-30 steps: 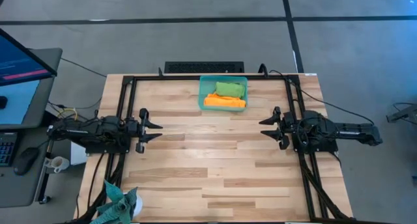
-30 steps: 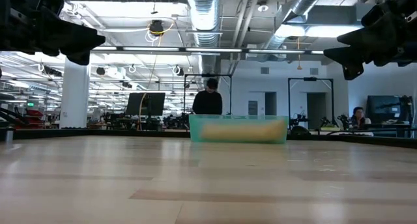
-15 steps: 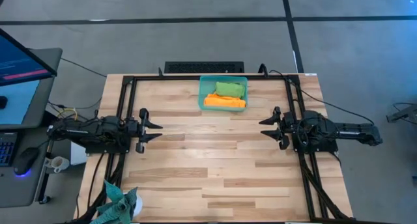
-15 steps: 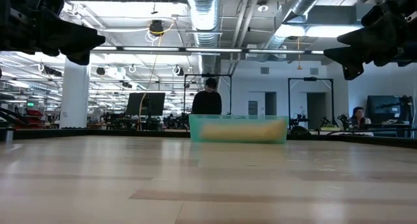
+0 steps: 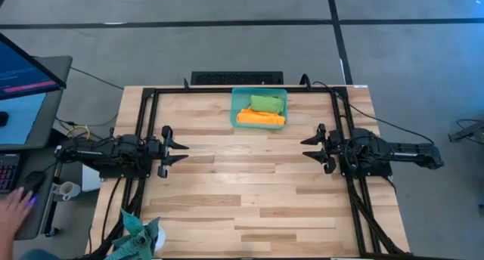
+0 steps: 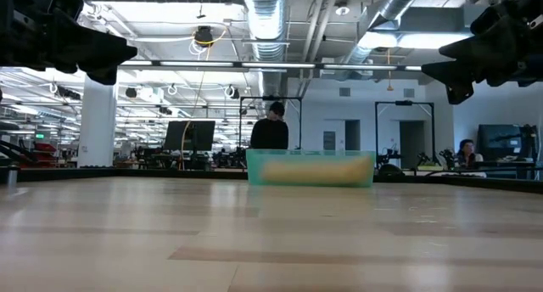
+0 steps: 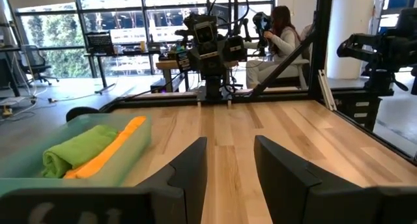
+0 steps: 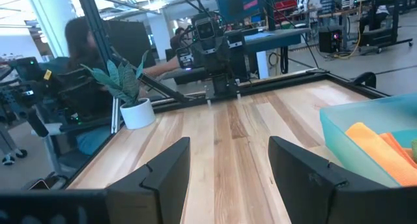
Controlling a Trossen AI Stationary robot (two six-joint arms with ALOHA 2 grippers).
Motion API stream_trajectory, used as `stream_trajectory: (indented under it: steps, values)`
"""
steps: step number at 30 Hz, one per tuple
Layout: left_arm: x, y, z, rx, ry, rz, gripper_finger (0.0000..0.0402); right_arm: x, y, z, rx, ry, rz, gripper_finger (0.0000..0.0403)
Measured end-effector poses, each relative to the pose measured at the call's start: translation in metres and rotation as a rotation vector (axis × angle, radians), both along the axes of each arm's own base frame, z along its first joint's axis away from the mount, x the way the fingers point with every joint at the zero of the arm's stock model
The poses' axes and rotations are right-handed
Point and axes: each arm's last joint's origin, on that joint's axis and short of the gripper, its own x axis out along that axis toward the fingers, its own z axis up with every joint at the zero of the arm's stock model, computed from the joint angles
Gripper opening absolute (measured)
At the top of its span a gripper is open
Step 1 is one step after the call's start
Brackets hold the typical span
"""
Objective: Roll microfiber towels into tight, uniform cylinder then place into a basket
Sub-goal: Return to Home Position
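No writing, label, brand, number or sign is legible on anything in view.

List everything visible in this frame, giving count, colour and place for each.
basket: one, translucent teal, table's far edge, centre.
green towel: one, lime, rolled, in the basket's far half.
orange towel: one, in the basket's nearer half, beside the green towel.
table: one, light wood, dark frame.
potted plant: one, green, table's near left corner.
person's hand: one, beyond the table's left edge.
left pincer: one, dark, open, above the table's left side.
right pincer: one, dark, open, above the table's right side.
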Motion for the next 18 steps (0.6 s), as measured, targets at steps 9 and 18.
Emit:
stream_trajectory:
  steps: [9, 18]
  values:
    - [0.0, 0.0, 0.0, 0.004, 0.0, 0.001, 0.0118, 0.0, 0.0, 0.0, 0.0, 0.0, 0.0, 0.0228]
    - [0.0, 0.0, 0.0, 0.002, 0.0, 0.0, 0.0118, 0.0, 0.0, 0.0, 0.0, 0.0, 0.0, 0.0228]
